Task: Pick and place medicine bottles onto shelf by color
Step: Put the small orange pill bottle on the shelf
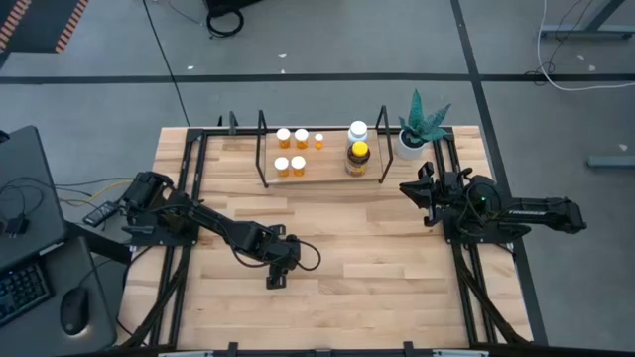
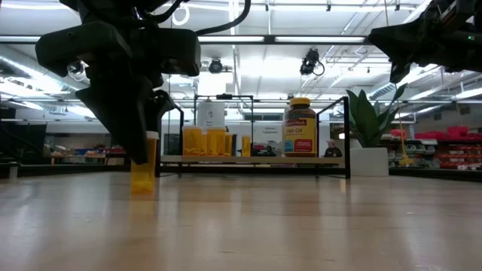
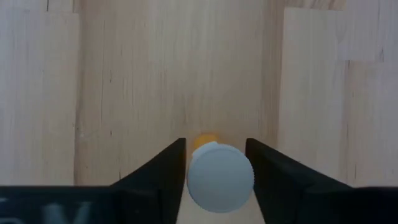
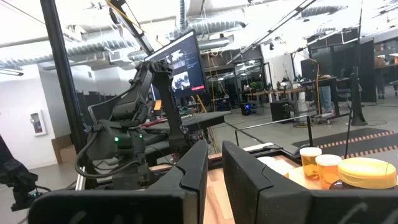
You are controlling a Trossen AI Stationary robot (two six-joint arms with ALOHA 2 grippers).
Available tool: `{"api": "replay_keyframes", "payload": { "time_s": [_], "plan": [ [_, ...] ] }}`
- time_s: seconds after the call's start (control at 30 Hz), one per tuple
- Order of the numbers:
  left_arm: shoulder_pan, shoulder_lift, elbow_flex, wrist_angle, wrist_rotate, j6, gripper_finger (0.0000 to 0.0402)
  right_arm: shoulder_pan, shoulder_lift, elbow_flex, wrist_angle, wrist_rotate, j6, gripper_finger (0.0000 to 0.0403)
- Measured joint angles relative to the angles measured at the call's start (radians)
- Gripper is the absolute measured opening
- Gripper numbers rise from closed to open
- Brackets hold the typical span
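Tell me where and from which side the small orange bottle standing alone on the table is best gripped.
Grip the lone orange bottle from straight above, fingers on opposite sides of its round body just under the white cap. It stands upright on the table with free space around it, so a vertical approach probably suits it. The left gripper is already placed this way, one finger on each side of the cap.

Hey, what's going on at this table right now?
The left claw is down on the open tabletop, its fingers on either side of a lone orange pill bottle that stands upright on the wood. The other orange bottles, a white bottle and a yellow-capped amber bottle already stand on the shelf at the table's far side. The right claw waits, holding nothing, near the shelf's right end, beside a potted plant.
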Motion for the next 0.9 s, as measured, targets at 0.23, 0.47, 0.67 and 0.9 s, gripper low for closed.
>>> {"api": "replay_keyframes", "payload": {
  "time_s": [0.23,0.47,0.67,0.9],
  "plan": [
    [0.016,0.0,0.0,0.0,0.0,0.001,0.0113,0.0,0.0,0.0,0.0,0.0,0.0,0.0057],
    [0.07,0.0,0.012,-0.003,0.001,0.032,0.0118,0.0,0.0,0.0,0.0,0.0,0.0,0.0057],
    [0.159,0.0,0.118,-0.018,0.0,0.136,0.0131,0.0,0.0,0.0,-0.001,0.0,0.0,0.0057],
    [0.296,0.0,0.288,-0.027,0.0,0.296,0.0108,0.0,0.0,0.0,-0.001,0.0,0.0,0.0057]
  ]
}}
